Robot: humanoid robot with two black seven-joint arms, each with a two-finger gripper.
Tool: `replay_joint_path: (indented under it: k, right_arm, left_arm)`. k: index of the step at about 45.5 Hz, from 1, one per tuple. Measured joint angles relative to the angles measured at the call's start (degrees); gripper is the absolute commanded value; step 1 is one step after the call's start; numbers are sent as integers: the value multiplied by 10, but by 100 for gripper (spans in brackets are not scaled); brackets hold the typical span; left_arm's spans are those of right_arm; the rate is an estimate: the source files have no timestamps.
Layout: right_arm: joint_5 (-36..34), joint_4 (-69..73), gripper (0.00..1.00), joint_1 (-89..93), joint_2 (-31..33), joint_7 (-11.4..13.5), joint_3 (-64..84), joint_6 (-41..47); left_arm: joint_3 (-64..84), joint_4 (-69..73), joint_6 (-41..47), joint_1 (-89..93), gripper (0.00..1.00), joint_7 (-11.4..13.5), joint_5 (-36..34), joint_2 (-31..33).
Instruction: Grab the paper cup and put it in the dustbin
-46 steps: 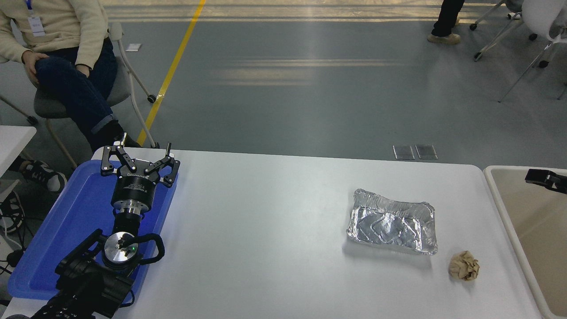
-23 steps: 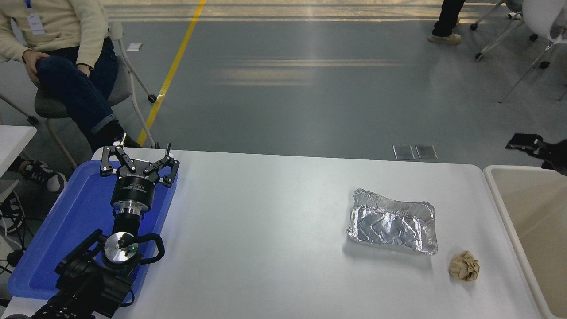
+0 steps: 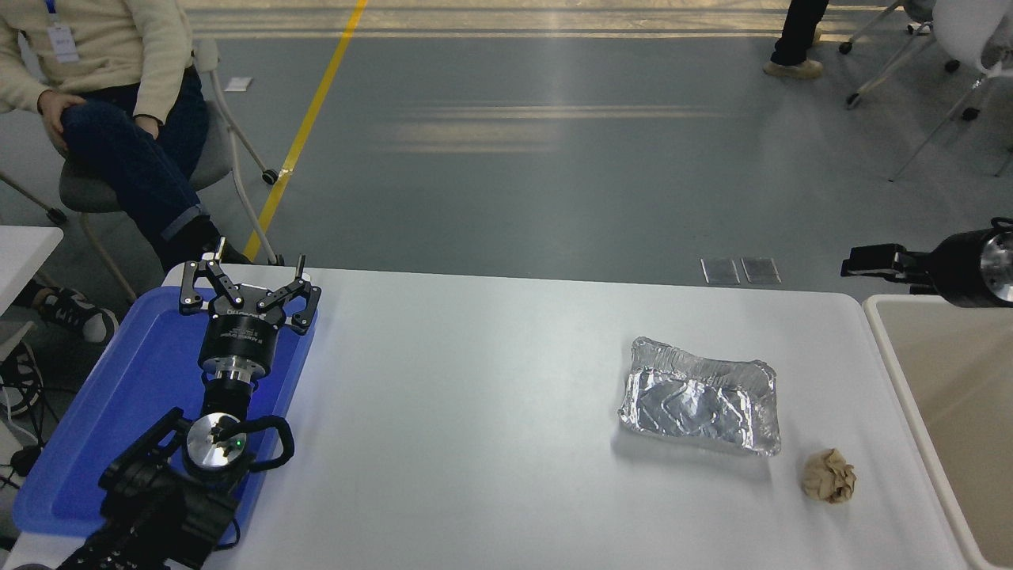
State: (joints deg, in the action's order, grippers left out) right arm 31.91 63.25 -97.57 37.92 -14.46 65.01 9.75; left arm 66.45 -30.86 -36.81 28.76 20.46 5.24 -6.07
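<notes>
No paper cup shows anywhere; you may have it already down in the dustbin (image 3: 886, 348), beyond the frame. Your right gripper (image 3: 859, 264) sits above its far corner, jaws unreadable; swing carelessly and you could clip the foil tray (image 3: 700, 396). The left gripper (image 3: 244, 286) rests spread.

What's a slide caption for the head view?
Right gripper above the dustbin rim; foil tray and paper ball on table; left gripper parked over blue tray.
</notes>
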Motion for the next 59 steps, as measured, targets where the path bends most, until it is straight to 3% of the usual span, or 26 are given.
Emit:
replay_joint_path:
  k: [19, 33, 59]
  right_arm:
    - [-32, 210, 100, -148, -109, 0, 144, -56]
    - [-47, 301, 100, -250, -162, 0, 151, -20]
    - [-259, 327, 100, -318, -293, 1, 82, 115]
  left_arm:
    - [0, -1, 0, 0, 100, -1, -1, 0]
    - [0, -1, 0, 0, 100, -1, 0, 0]
    - [0, -1, 0, 0, 100, 0, 0, 0]
